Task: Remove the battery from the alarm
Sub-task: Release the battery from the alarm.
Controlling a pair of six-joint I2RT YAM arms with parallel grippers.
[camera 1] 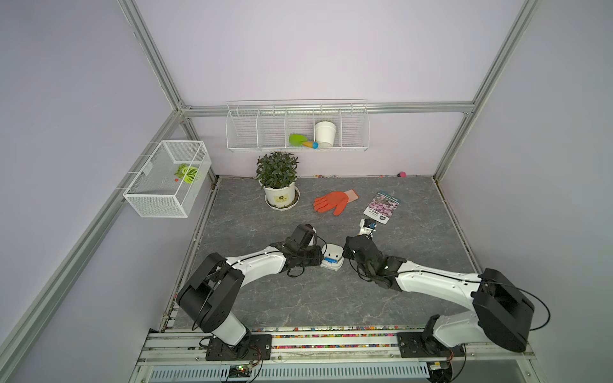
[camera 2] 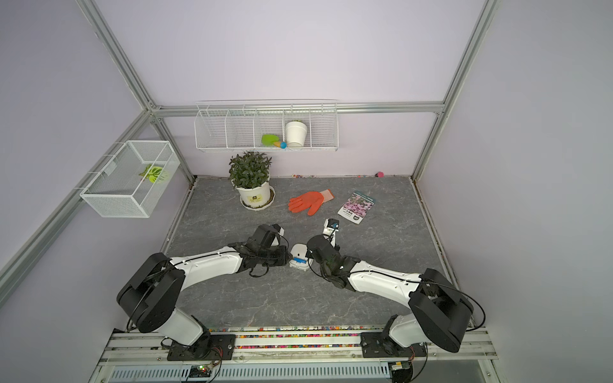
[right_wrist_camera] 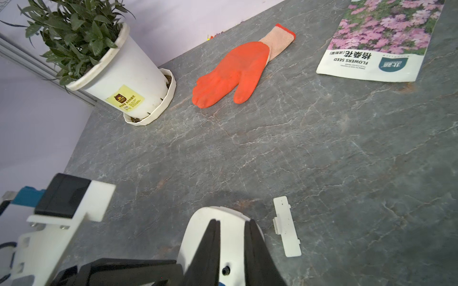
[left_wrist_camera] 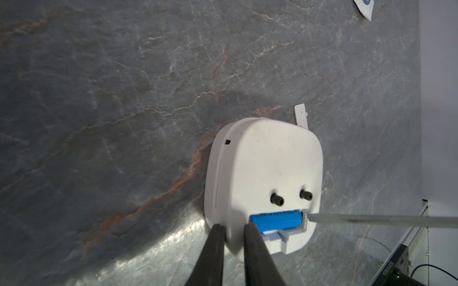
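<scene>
The alarm lies face down mid-table between both arms, its plain white back up. The blue battery sits in the uncovered recess at the edge nearer the arm bases. My left gripper is open by a narrow gap; its tips rest at the alarm's corner, by one end of the battery. My right gripper hovers over the alarm's back, also narrowly open, with nothing between its fingers. A thin grey strip reaches the battery's other end.
The flat white cover piece lies on the table just beyond the alarm. Farther back are a potted plant, an orange glove and a seed packet. A wire shelf and mesh basket hang on the walls.
</scene>
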